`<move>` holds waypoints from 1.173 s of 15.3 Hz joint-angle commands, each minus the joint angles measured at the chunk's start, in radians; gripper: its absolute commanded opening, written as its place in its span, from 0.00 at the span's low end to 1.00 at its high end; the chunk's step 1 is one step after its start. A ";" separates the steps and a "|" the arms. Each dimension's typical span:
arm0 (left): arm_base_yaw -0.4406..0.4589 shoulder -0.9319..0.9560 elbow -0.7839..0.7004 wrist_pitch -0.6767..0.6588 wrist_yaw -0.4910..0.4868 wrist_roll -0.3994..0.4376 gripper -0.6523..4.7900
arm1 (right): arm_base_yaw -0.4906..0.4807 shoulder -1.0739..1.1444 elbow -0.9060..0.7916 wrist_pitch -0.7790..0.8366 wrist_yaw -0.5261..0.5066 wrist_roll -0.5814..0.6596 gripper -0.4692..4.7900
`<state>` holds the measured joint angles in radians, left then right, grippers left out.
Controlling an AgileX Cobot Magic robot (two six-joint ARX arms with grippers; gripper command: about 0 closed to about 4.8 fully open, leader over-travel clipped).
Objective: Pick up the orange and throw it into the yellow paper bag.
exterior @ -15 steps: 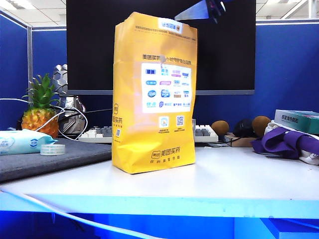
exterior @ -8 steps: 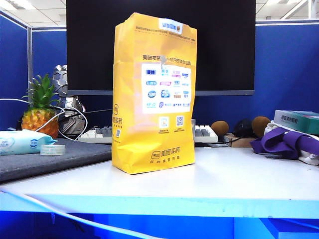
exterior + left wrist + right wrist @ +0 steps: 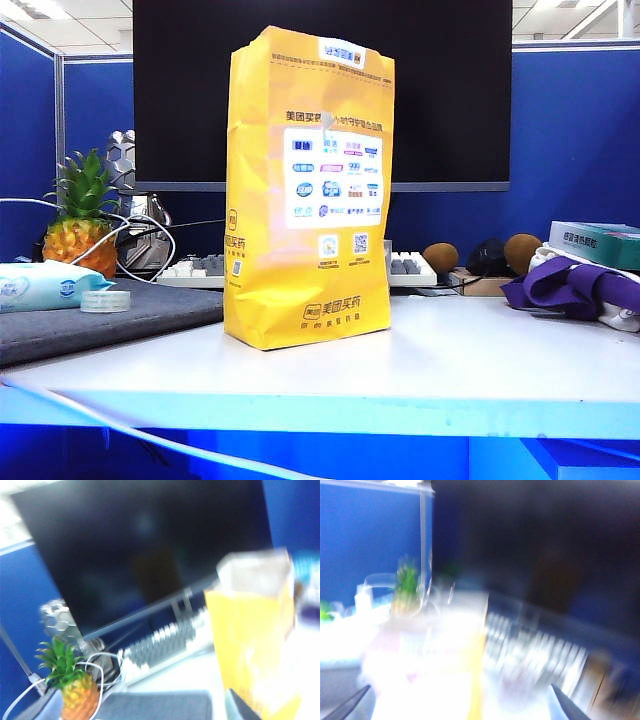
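Nearest the exterior camera is the white table [image 3: 450, 370], blue front edge, a white cable [image 3: 120, 425] crossing it low on the left. The yellow paper bag [image 3: 308, 190] stands upright on that table, about centre, white logo panel facing the camera, top open. Left of it lies a grey mat [image 3: 90, 320] with a wet-wipes pack [image 3: 45, 284] and a tape roll [image 3: 105, 300] on top. On the right edge there is a purple cloth [image 3: 575, 285] with a teal box [image 3: 600, 242] behind it.

Further back: a pineapple [image 3: 82, 225] on the left with a silver faceted object [image 3: 125, 165] behind it, a keyboard [image 3: 205, 268] running behind the bag, and two brown kiwis [image 3: 441, 257] either side of a dark round item. Last is the black monitor [image 3: 460, 90] and blue partition walls [image 3: 580, 140].

The orange shows in no view — cannot tell where it is.

Neither gripper shows in the exterior view. Left wrist view is blurred: a dark fingertip [image 3: 243, 711] of the left gripper sits at the frame edge near the bag [image 3: 252, 645]; the other tip is far from it at the bottom left, so it is spread wide. Pineapple [image 3: 75, 692] and keyboard [image 3: 167, 647] lie beyond it. Right wrist view is heavily smeared: the right gripper [image 3: 462, 707] has two dark tips far apart at opposite frame corners — spread wide, nothing between them.
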<state>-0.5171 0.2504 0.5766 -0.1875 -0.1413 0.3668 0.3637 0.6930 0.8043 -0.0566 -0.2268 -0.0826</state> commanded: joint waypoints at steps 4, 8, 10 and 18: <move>0.002 -0.128 -0.227 0.126 -0.095 -0.065 0.91 | 0.001 -0.073 -0.590 0.505 0.038 0.161 1.00; 0.002 -0.130 -0.248 0.114 -0.115 -0.185 0.91 | 0.001 -0.069 -0.639 0.547 0.118 0.172 1.00; 0.002 -0.130 -0.248 0.114 -0.101 -0.184 0.91 | 0.001 -0.069 -0.639 0.547 0.119 0.172 1.00; 0.002 -0.163 -0.256 0.073 -0.101 -0.184 0.91 | -0.006 -0.275 -0.726 0.494 0.119 0.172 1.00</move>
<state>-0.5171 0.0971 0.3191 -0.1005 -0.2462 0.1856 0.3595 0.4473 0.0830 0.4438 -0.1070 0.0864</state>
